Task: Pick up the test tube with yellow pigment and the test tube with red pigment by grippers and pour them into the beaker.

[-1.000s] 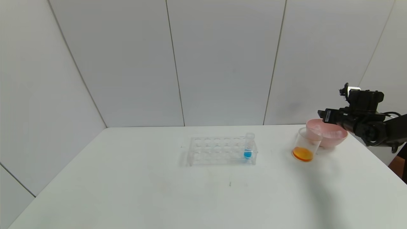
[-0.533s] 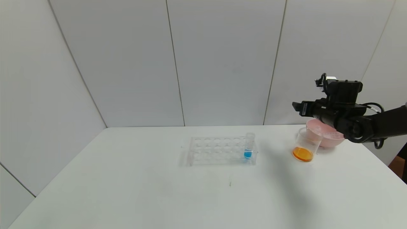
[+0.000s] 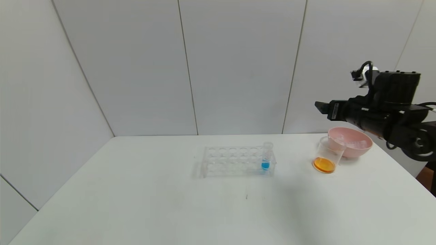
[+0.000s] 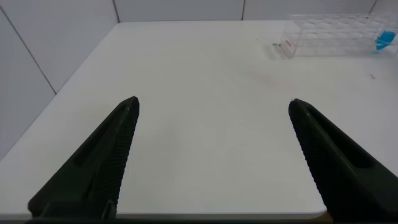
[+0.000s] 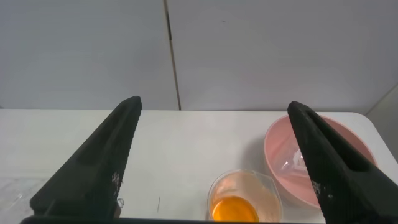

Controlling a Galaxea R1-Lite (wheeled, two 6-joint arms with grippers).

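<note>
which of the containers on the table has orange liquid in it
The beaker beside the pink bowl: orange liquid fills its bottom. The tube in the rack holds blue liquid, and the bowl holds only clear items.

- The black right gripper (image 3: 322,107) with its thick cylindrical wrist joint is held raised at the right side, pointing leftward, roughly level.
- Its dark jaws are spread wide, nothing between them.
- The black left gripper (image 4: 211,155) is likewise spread wide and empty.

The head camera looks forward and down over the whole desk (image 3: 136,204) from afar. The left wrist camera skims the desk low toward the rack (image 4: 336,34). The right wrist camera sits above the beaker (image 5: 244,200) and pink bowl (image 5: 280,155), both shared with the head view.
</note>
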